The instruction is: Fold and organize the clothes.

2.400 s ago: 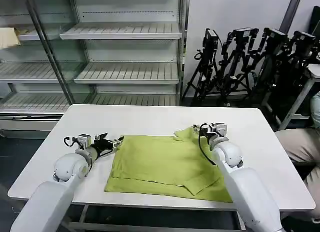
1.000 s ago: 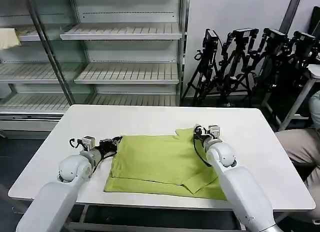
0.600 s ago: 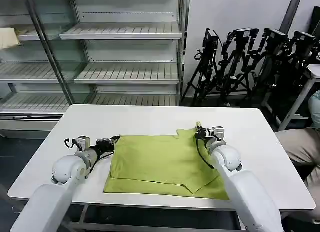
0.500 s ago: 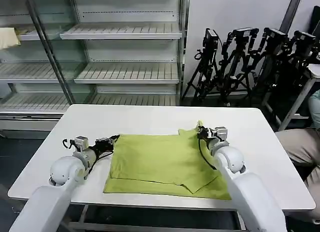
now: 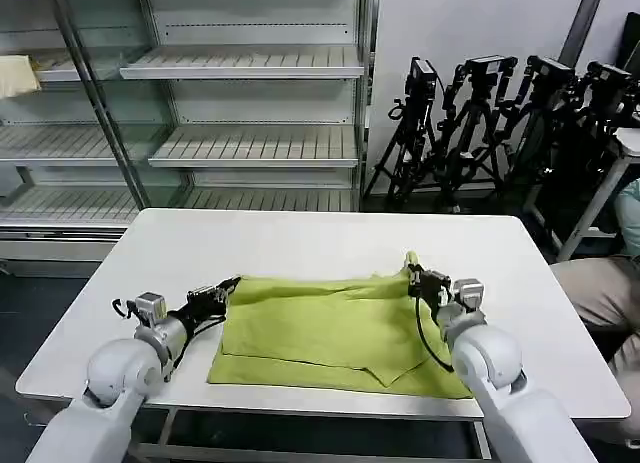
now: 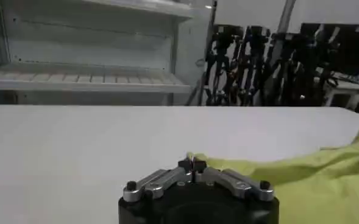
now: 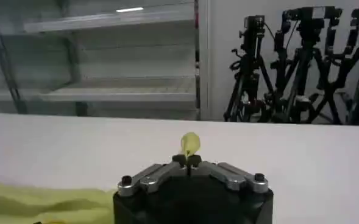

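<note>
The lime-green T-shirt lies partly folded on the white table. My left gripper is shut on the shirt's far left corner, and in the left wrist view the green cloth runs off from the pinched jaws of the left gripper. My right gripper is shut on the far right corner, lifting it off the table. In the right wrist view a small green tip pokes out above the closed right gripper. The far edge hangs stretched between both grippers.
Empty metal shelving stands behind the table. Black camera tripods cluster at the back right. A person's knee shows at the right edge. Bare tabletop lies beyond the shirt and on both sides.
Both grippers have pulled back toward me and slightly apart, holding the shirt's far corners. The far edge has lifted and is drawn taut, coming over the body of the shirt.
</note>
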You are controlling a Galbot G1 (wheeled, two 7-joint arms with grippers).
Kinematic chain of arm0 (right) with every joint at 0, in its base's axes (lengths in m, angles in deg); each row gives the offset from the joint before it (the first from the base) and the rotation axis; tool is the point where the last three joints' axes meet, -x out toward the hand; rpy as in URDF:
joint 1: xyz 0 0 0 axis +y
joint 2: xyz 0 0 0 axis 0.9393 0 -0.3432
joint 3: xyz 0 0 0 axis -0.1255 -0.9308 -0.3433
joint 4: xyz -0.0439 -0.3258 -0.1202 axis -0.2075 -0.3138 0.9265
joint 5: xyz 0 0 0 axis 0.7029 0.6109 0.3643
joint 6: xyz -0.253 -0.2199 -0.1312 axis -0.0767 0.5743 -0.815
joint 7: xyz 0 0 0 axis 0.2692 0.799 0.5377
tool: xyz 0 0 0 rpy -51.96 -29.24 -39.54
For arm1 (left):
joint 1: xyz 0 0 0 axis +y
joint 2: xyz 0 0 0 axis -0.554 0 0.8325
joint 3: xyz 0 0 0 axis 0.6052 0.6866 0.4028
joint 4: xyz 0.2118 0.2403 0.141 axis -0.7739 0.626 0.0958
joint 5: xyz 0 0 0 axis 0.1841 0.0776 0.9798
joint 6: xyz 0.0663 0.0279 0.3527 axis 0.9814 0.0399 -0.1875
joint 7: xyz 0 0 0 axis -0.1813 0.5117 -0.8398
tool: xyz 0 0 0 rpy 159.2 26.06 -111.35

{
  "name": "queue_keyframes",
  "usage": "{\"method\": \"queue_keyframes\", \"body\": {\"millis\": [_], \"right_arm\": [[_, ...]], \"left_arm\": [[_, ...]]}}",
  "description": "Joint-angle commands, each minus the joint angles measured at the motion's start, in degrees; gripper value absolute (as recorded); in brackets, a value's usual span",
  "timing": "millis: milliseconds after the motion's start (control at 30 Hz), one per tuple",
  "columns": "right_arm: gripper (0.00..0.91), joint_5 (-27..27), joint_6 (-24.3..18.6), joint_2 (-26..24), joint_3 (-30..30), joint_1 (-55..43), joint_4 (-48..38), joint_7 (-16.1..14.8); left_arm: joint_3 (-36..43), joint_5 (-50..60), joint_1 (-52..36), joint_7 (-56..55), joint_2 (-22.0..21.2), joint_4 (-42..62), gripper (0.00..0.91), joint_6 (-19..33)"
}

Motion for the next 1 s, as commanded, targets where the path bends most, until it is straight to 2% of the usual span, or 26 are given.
{"method": "queue_keyframes", "body": {"millis": [33,300,400,1000], "right_arm": [[0.0,1.9,-1.5,0.4,3.9,10.8,7.8,-0.7],[0.0,6.7,-3.1,0.9,5.3,12.9,9.5,-1.2],[0.0,6.9,-3.0,1.2,5.5,12.8,9.6,-1.1],[0.0,9.7,-2.8,0.9,6.1,15.3,10.3,-2.4]], "left_arm": [[-2.8,0.3,7.3,0.0,-0.4,-5.2,0.01,0.8],[-5.3,1.0,11.9,0.1,-3.0,-8.0,0.01,1.8],[-5.1,1.7,12.7,0.1,-3.6,-9.0,0.01,2.0],[-5.0,3.5,13.6,0.3,-2.7,-9.0,0.01,3.3]]}}
